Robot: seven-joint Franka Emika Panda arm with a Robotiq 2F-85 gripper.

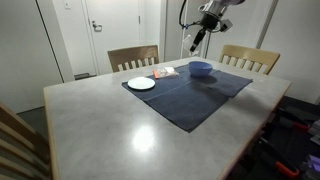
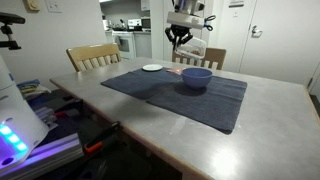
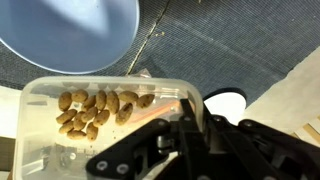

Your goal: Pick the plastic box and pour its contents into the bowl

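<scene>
The plastic box was up off the counter, held in the air close to the bowl, with small brown pieces lying inside it. The tool was pinching the box's wall. Below, the bowl stood on a dark mat. A white plate and an orange-and-white packet lay near the mat's corner, apart from the bowl.

plastic box: clear tub close to the lens, brown nut-like pieces bunched inside
gripper: black fingers clamped on the tub's right rim
bowl: deep blue, just beyond the tub
cloth: dark, under the bowl
plate: white, partly hidden behind the gripper
table: pale surface at right
</scene>
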